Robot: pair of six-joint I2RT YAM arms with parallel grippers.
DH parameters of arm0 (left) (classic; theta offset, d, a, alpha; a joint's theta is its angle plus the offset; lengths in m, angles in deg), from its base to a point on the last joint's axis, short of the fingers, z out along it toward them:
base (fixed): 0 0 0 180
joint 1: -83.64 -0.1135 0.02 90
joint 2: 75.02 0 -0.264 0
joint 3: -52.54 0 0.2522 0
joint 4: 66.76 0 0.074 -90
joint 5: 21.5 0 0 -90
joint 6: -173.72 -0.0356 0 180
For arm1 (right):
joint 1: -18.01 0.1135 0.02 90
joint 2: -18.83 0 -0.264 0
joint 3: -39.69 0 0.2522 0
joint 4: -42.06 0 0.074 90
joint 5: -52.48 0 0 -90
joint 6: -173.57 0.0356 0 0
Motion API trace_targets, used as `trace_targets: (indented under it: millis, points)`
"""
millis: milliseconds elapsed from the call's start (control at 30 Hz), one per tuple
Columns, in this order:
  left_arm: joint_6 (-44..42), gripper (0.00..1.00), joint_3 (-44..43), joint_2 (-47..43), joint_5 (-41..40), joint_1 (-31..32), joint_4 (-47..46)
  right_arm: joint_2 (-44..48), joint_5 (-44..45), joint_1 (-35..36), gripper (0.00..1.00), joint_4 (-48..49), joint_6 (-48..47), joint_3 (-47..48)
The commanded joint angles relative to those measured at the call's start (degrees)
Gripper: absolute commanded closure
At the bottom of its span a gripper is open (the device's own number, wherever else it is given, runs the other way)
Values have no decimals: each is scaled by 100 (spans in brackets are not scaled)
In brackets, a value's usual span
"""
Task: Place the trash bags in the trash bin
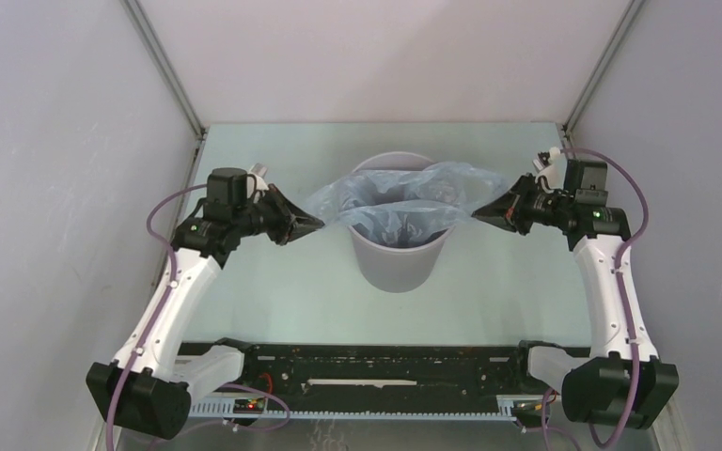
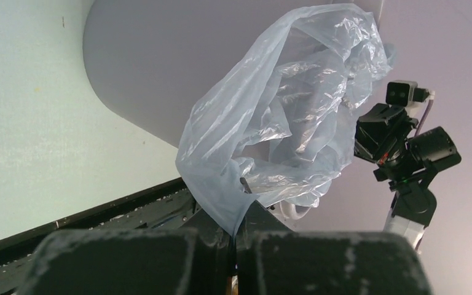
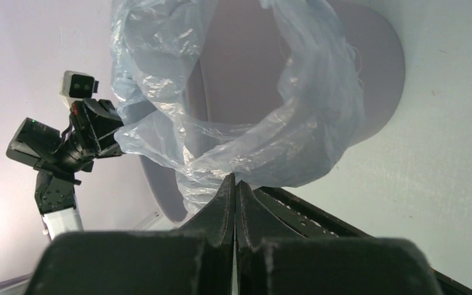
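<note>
**A:** Starting nearest us, what do our hands have?

**B:** Our left gripper (image 1: pixel 312 224) is clamped on a pinch of the trash bag (image 1: pixel 404 199) at its left edge. In the left wrist view the film runs straight down into the seam between the closed fingers. Our right gripper (image 1: pixel 481 214) does the same on the right edge, with its fingers pressed together and plastic caught at the tips.

**A:** So the bag hangs between us?

**B:** Yes. We hold it stretched across, with its mouth pulled open over the top of the trash bin (image 1: pixel 400 263). The bin stands upright in the middle of the table (image 1: pixel 263 301), between the two grippers.

**A:** Is it in?

**B:** Only partly, by our reckoning. From above, the middle of the bag seems to sag into the bin's opening. Both gripped corners stick out past the rim, one to each side and above it. Further back, the loose film stops short of the far rim.

**A:** What is left for us?

**B:** We judge the opening and positioning done, and the seating not yet. We need to bring the corners in toward the rim, settle the film down, and let go. We cannot tell whether the bag's bottom reaches the bin's floor, because the wrinkled plastic hides the inside.
</note>
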Motion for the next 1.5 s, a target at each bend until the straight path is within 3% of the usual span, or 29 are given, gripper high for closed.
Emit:
trace_targets:
  millis: [0,233,467,800,1133,1467]
  points:
    - [-452,100,163,-212,344,-116,106,64,49,-115,100,-391,-500,11]
    - [-911,100,-60,-418,614,-170,167,353,-64,-125,100,-774,-599,11]
    - [-1404,100,-181,-676,567,-168,846,788,-76,-204,100,-1327,-635,18]
    - [-2136,100,-212,-676,-76,-170,1862,844,693,-284,100,-1948,-1218,17]
    - [-2402,100,-615,-822,-605,-170,2383,1031,604,-348,100,-2008,-1045,18]
    - [-2270,100,-64,-892,-584,-170,1939,799,1284,-372,100,-1853,-1245,-69]
